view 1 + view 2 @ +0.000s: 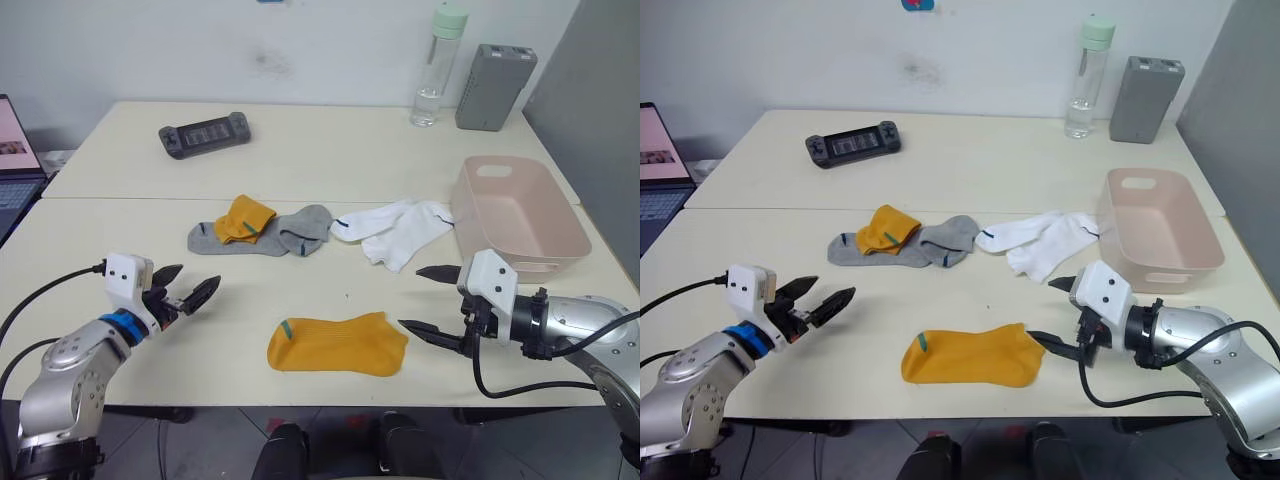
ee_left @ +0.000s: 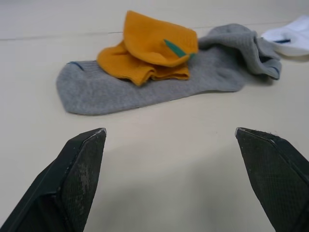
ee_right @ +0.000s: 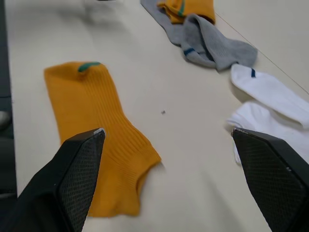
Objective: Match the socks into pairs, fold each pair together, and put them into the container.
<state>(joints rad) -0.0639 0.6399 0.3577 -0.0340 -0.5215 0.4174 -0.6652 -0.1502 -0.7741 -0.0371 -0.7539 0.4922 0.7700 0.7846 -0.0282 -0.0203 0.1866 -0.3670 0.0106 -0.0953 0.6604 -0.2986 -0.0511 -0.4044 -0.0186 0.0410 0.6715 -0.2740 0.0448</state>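
The right gripper [image 1: 432,299], lower right, has its fingers spread, empty, beside the flat orange sock [image 1: 338,345] at lower centre. The left gripper [image 1: 185,286], lower left, is also spread and empty. Mid-frame lie the grey socks [image 1: 262,237], a crumpled orange sock [image 1: 245,217] and the white socks [image 1: 395,230]; the pink container [image 1: 519,213] sits right.

Flat orange sock [image 1: 337,345] between two open claws, pink container [image 1: 517,212] far right

Just beside the right gripper [image 1: 437,300], the orange sock [image 1: 337,344] is ribbed matt knit cloth. The pink container [image 1: 518,215] near it looks like smooth plastic. The table [image 1: 300,150] is matt.
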